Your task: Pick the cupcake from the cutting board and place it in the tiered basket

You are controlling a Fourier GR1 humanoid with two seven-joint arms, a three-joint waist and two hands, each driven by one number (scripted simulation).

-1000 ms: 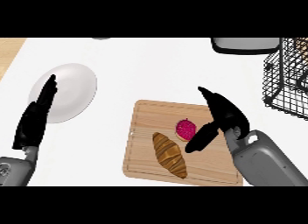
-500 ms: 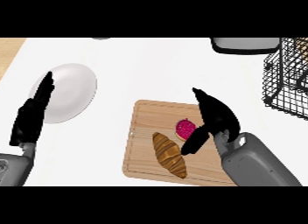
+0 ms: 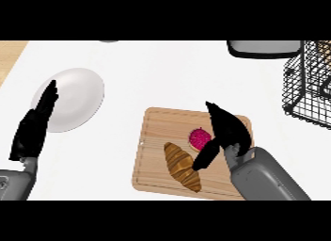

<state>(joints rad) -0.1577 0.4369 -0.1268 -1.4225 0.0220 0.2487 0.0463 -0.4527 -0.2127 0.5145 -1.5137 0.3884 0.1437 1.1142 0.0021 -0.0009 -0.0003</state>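
White desk spreading under everything. Black wire tiered basket standing at far right. Wooden cutting board lying centre, carrying croissant and pink cupcake side by side. White plate sitting left. Right hand hovering just beside cupcake, fingers straight, grasping nothing. Left hand resting released over plate's edge.

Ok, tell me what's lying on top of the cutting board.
On the cutting board lie a croissant and the pink cupcake. The right hand is over the board beside the cupcake, covering its right edge and the board beneath.
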